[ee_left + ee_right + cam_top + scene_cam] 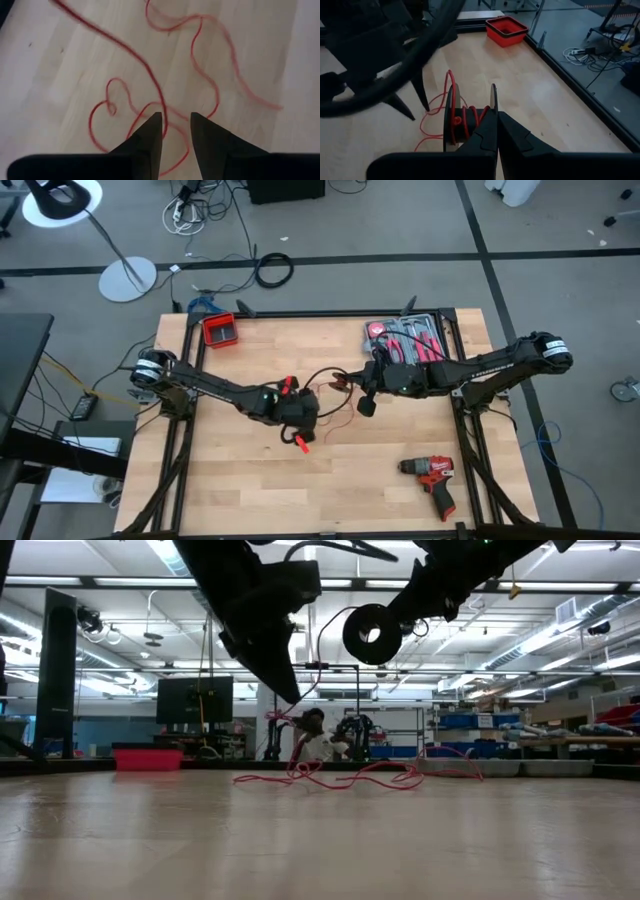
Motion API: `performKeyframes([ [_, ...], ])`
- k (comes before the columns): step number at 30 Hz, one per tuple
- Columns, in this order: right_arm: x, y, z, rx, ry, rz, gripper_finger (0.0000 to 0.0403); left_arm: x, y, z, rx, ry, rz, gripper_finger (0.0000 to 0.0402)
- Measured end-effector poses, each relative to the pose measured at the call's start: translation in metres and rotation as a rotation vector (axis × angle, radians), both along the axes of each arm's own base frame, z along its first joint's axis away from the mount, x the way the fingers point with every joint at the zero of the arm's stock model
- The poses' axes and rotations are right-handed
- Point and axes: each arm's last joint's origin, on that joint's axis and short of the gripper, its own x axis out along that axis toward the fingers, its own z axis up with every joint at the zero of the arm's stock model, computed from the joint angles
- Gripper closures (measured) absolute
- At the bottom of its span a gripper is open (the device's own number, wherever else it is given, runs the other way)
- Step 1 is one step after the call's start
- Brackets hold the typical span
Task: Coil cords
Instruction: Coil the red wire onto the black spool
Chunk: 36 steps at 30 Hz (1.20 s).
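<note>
On the table (pixel 240 490) I counted one red drill (pixel 432 476), one small red bin (pixel 219 330) and one tray of tools (pixel 407 340). There was one loose red cord (pixel 150 75) and one black spool (pixel 465 120). I had two arms, with two fingers (pixel 150 135) on each.

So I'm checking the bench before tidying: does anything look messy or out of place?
Yes. The red cord is not coiled: it sprawls in loose loops over the table at mid-table. Only a few turns sit on the black spool held in the shut right gripper. The left gripper hovers open above the loops.
</note>
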Motion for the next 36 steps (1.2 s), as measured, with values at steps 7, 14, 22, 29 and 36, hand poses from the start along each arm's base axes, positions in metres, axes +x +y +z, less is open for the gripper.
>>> performKeyframes([
  [7, 0.000, 0.000, 0.000, 0.001, -0.003, -0.001, 0.0403, -0.002, 0.001, -0.009, 0.017, -0.034, 0.042, 0.0297],
  [14, 0.000, 0.000, 0.001, 0.001, -0.007, -0.001, 0.0403, -0.005, 0.003, -0.017, 0.046, -0.040, 0.058, 0.0333],
  [22, 0.001, 0.000, 0.001, 0.001, -0.015, -0.005, 0.0403, -0.007, 0.005, -0.021, 0.096, -0.042, 0.068, 0.0397],
  [29, -0.001, 0.000, 0.005, 0.016, -0.035, -0.011, 0.0403, -0.006, 0.004, -0.020, 0.119, -0.059, 0.074, 0.0400],
  [36, -0.026, -0.003, 0.021, 0.058, -0.034, 0.005, 0.0403, -0.015, 0.007, -0.035, 0.173, -0.048, 0.118, 0.0401],
])
